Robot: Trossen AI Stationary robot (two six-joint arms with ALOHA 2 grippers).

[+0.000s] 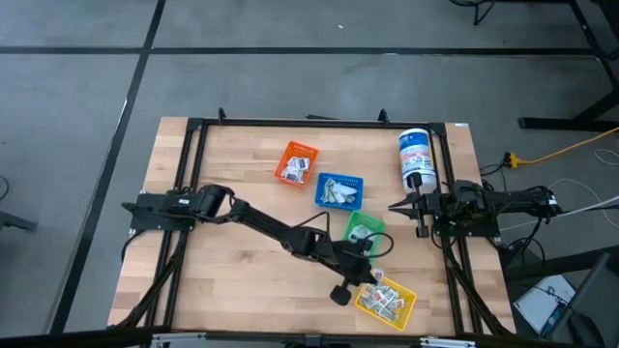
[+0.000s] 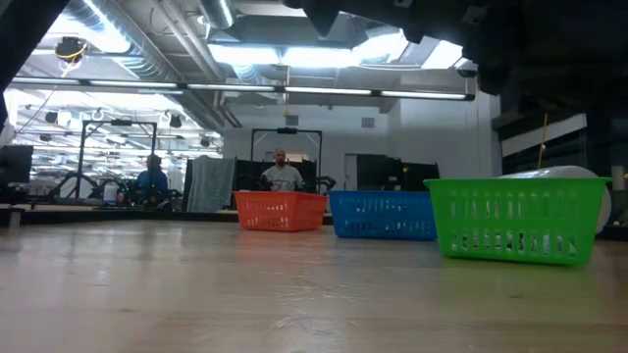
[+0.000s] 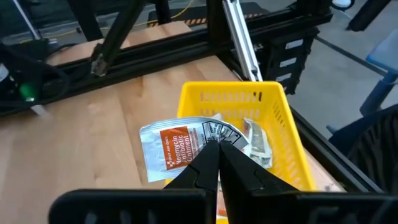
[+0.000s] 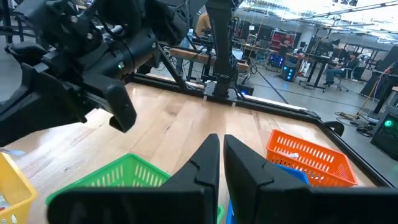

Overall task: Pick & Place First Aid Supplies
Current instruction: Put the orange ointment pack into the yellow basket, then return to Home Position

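Left gripper (image 3: pixel 219 144) pinches packet (image 3: pixel 180 148) held flat.

right gripper (image 4: pixel 221 146) nearly closed above green bin (image 4: pixel 118 177); orange bin (image 4: pixel 311 158) beyond.

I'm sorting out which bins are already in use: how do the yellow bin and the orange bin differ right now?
The yellow bin sits at the table's near edge, heaped with several packets; the orange bin sits farther back and shows only a few. The left gripper is shut on a packet over the yellow bin; no gripper is near the orange bin. Both are slotted plastic bins of similar size.
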